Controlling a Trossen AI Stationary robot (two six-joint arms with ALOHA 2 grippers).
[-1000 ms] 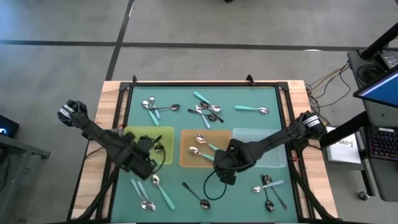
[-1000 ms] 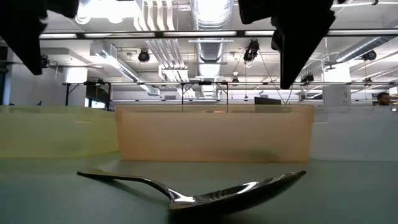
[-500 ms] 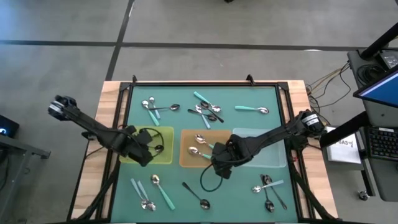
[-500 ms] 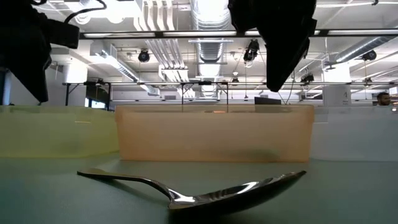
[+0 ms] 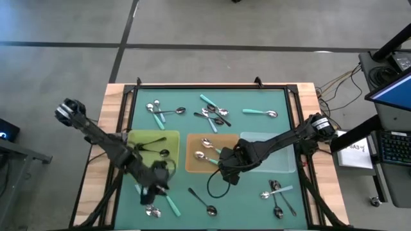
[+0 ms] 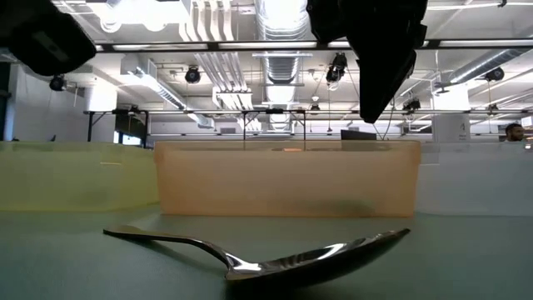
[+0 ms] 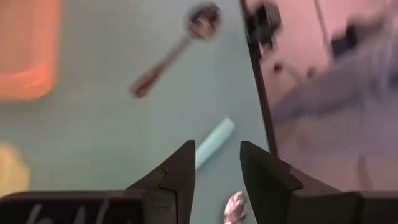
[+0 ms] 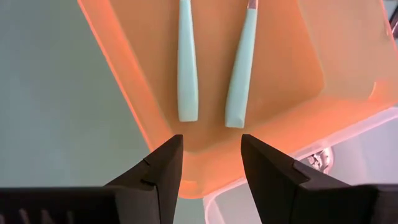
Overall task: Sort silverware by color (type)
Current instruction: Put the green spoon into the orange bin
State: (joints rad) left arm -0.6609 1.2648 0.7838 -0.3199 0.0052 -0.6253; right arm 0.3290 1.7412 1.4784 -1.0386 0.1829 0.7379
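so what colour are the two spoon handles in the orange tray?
Pale teal spoon handles, clearest in the right wrist view.

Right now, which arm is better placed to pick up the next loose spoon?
Probably the left: its gripper is open over the near-left spoons, a teal handle ahead. The right gripper hovers at the orange tray.

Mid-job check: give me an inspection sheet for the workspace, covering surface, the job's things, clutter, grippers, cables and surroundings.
Surface: green mat in a black frame on a wooden table.
Job's things: two black-handled spoons in the yellow tray; two teal-handled spoons in the orange tray; the clear tray is partly hidden by the right arm; loose spoons lie across the mat.
Clutter: nothing seen.
Grippers: left gripper open, empty, above spoons by the mat's near edge; right gripper open, empty, over the orange tray's edge.
Cables: black loops hang from both wrists.
Surroundings: bare floor; a desk with keyboard on the right.
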